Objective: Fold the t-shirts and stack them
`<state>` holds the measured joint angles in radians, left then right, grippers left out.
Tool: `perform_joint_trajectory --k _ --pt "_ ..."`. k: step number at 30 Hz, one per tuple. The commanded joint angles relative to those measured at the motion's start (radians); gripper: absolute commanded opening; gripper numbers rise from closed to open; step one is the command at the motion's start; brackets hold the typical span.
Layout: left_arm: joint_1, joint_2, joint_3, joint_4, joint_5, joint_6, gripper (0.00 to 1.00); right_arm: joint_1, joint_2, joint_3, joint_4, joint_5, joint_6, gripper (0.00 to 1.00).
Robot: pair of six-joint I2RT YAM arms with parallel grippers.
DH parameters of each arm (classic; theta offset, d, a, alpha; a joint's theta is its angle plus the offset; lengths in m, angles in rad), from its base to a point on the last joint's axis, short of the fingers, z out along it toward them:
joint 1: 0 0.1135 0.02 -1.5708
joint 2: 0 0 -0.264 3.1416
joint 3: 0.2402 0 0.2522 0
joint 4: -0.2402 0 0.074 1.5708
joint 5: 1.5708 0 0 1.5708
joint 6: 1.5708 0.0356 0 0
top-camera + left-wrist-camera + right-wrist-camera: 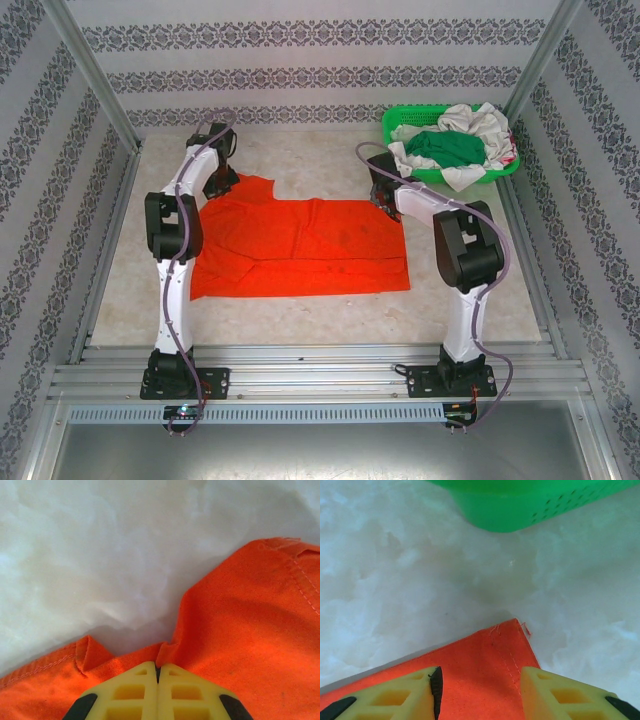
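As left jaws clamp t-shirt (250, 630), right gape

- Nothing legible: no text, label, brand, number or sign on t-shirt (300, 245) or basket (398, 118).
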<state>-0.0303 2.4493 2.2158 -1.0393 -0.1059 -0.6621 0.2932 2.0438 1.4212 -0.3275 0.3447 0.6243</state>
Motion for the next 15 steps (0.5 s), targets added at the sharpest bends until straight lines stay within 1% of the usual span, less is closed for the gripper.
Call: perform_joint_trajectory --k 1,4,7,12,15 --pt "0.015 -0.044 -0.011 0.023 -0.004 -0.002 0.00 -0.028 0.035 0.040 -0.053 0.017 -0.006 0.46" --pt "0.017 -0.044 -0.014 0.030 0.004 -0.002 0.00 -0.050 0.073 0.065 -0.069 -0.056 0.016 0.46" --pt "0.017 -0.044 -0.017 0.035 0.015 -0.005 0.00 -0.057 0.091 0.095 -0.074 -0.053 0.011 0.45" --pt "0.017 -0.050 -0.034 0.044 0.026 -0.007 0.00 -0.066 0.147 0.186 -0.145 -0.055 0.007 0.43" --pt "0.017 -0.057 -0.042 0.048 0.028 -0.007 0.00 -0.069 0.162 0.210 -0.159 -0.064 0.003 0.42"
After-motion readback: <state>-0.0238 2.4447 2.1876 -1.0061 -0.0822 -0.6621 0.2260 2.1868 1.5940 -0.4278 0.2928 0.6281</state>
